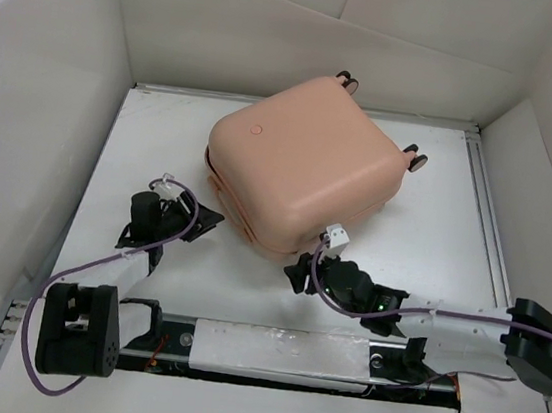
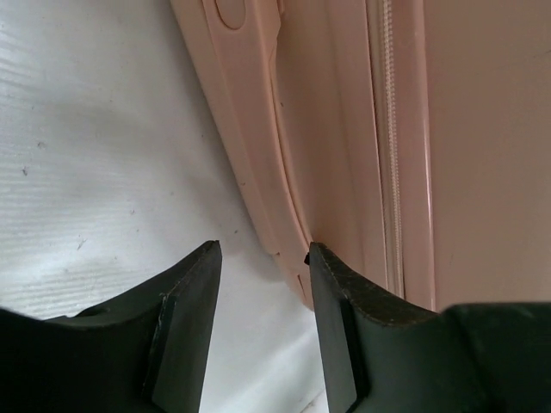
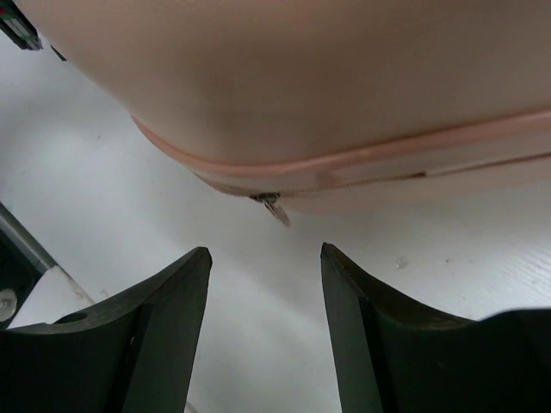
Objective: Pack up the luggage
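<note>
The left gripper point(image 2: 263, 249) had its fingers point(image 2: 191, 292) spread apart and held nothing, just beside the left edge of the suitcase point(image 1: 301, 164), which lay flat and closed in the middle of the table point(image 1: 153, 141), wheels point(image 1: 417, 161) toward the far right. The right gripper point(image 3: 265, 251) was spread and empty too, and the little zipper pull point(image 3: 272, 207) hung straight ahead of its gap, so that arm looked nearer to it. The inside was hidden, and the pull looked blurry.
</note>
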